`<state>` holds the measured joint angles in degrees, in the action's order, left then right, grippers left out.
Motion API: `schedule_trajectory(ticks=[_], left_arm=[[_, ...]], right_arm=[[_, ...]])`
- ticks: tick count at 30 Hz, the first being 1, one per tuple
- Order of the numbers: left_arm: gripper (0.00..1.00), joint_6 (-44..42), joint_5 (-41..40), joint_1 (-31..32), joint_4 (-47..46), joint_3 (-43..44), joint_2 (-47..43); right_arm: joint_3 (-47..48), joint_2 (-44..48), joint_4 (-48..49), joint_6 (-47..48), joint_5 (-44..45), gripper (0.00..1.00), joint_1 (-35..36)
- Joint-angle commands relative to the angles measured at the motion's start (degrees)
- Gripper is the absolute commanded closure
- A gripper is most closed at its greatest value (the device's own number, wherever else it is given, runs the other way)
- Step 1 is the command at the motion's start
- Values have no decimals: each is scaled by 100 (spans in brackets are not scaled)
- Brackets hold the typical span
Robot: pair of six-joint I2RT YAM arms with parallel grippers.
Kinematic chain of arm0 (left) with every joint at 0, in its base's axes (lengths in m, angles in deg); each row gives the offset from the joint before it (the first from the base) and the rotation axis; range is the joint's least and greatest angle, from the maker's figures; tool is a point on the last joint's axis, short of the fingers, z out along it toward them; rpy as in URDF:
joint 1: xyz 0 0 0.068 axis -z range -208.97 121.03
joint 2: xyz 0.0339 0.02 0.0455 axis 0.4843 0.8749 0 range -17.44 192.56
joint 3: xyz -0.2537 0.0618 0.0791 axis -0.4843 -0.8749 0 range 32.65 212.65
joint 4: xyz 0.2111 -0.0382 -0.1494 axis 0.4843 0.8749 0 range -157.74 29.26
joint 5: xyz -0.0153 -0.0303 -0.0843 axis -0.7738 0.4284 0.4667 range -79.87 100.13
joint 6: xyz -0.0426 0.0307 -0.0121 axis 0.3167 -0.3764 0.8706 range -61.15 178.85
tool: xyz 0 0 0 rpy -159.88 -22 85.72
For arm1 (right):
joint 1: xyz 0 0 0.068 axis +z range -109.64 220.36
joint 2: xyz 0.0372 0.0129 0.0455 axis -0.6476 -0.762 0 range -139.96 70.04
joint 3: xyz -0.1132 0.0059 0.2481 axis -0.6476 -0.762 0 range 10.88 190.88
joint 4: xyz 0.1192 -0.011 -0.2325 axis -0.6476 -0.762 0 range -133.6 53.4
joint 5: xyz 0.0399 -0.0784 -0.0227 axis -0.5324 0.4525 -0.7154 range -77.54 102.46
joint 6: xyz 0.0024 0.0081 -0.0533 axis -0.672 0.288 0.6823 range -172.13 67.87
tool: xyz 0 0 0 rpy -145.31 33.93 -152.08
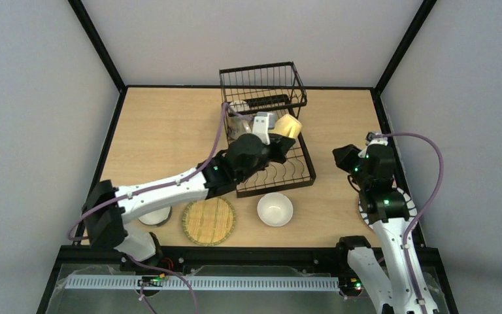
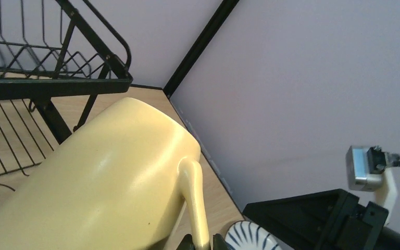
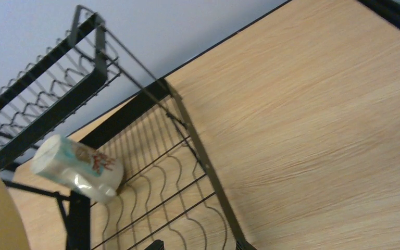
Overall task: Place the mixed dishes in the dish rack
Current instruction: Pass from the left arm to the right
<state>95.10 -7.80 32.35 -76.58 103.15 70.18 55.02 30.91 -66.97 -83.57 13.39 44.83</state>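
Mug (image 2: 109,177) handle tight between closed left fingers (image 2: 186,244), body beyond them above dish rack (image 1: 281,173); right fingers (image 1: 341,157) wide.

I am logging: pale yellow mug (image 2: 109,182), tilting, handle pointing toward me, filling lower left; black wire rack (image 2: 57,86) standing behind it on the counter (image 2: 151,101); blue-striped plate (image 2: 247,237) peeking in at bottom edge.
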Motion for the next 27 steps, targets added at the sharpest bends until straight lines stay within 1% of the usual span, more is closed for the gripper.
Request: schedule_trajectory(ticks=[1,7,10,13,18,23,27], left_arm=[[98,911,84,-238,-1112,-444,-619],[98,2112,299,-622,-1624,-1096,-1148],[98,2721,384,-750,-1797,-1267,-1300],[98,3243,443,-796,-1931,-1320,-1377],[98,4107,625,-797,-2124,-1312,-1384],[98,4683,680,-801,-2326,-1391,-1438],[98,5236,791,-797,-2827,-1537,-1308]], right_arm=[[-156,123,201,32,-878,22,-18],[-326,295,427,-207,-1879,21,-21],[-404,427,527,-176,-2188,21,-16],[-481,491,682,-118,-2424,21,-23],[-726,503,1179,-227,-3114,21,-17],[-1039,651,1537,-258,-3630,21,-17],[-1205,767,1870,-442,-4146,22,-21]])
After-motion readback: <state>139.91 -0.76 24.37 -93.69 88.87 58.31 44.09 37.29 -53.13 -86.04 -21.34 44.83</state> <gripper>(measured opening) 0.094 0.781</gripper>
